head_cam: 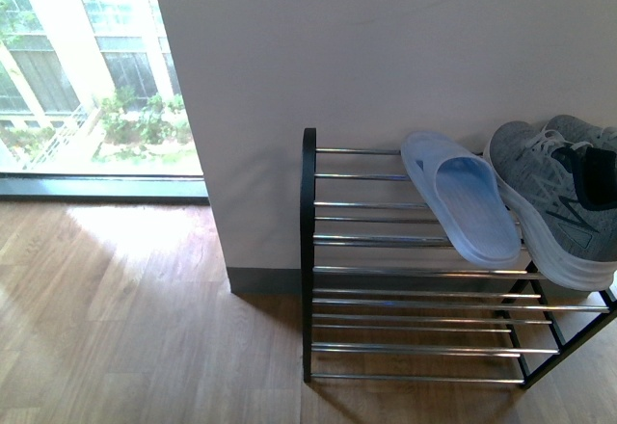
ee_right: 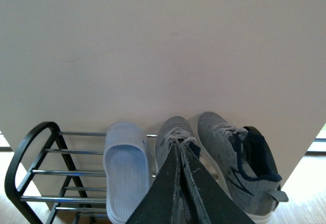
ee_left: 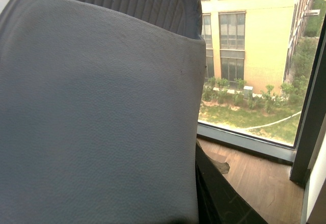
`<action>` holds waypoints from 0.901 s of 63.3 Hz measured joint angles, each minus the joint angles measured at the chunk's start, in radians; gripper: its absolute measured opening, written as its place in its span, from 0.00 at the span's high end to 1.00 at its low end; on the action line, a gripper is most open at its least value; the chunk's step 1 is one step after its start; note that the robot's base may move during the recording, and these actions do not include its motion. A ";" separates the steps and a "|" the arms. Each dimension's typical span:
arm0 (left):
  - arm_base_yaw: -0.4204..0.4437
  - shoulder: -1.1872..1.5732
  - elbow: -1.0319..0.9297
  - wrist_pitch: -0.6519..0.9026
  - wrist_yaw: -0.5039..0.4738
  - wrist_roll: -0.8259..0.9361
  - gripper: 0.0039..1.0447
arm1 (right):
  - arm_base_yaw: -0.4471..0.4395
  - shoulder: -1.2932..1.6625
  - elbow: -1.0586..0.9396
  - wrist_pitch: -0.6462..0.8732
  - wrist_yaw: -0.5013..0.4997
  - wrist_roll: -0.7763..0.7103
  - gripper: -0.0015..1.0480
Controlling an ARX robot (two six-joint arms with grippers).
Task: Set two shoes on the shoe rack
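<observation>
Front view: the shoe rack (head_cam: 415,294) is seen standing on the wooden floor (head_cam: 125,328) against a white wall (head_cam: 386,48), just to the right of a large window (head_cam: 87,67). On its top tier a pale blue slipper (head_cam: 461,196) is laid across the silver bars, and directly to its right a grey sneaker (head_cam: 564,202) is set, the two nearly touching; only part of this sneaker is contained in the picture, and no arm is shown here. In the right wrist view both sneakers are seen side by side on the top tier, toes toward the wall: the left sneaker (ee_right: 175,137) is placed just beside the slipper (ee_right: 126,170), and the right sneaker (ee_right: 239,158), with its dark navy lining and dark side mark, is placed against the first one. The right hand (ee_right: 181,150) is seen as two dark fingers (ee_right: 165,188) drawn together to a point over the laces of the left sneaker; the jaws are pressed narrow, with nothing held between them. In the left wrist view most of the picture is filled by a grey textured surface (ee_left: 97,117) close to the lens, with a yellow building (ee_left: 249,30) and lawn seen through the glass behind it; the left hand's dark fingers are partly seen at the bottom, and they are shut.
</observation>
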 joint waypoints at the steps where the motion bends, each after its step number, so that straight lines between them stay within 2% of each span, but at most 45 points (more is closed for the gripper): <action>1: 0.000 0.000 0.000 0.000 0.000 0.000 0.98 | 0.000 0.000 -0.006 0.010 0.001 0.000 0.98; 4: 0.000 0.000 0.000 0.000 0.000 0.000 0.98 | 0.000 -0.009 -0.033 0.041 0.001 0.000 0.98; 11: 0.000 0.000 0.000 0.000 0.000 0.000 0.98 | 0.000 -0.054 -0.069 0.006 0.000 0.000 0.98; 57: 0.000 0.000 0.000 0.000 0.000 0.000 0.98 | 0.001 -0.552 -0.120 -0.409 0.001 0.000 0.98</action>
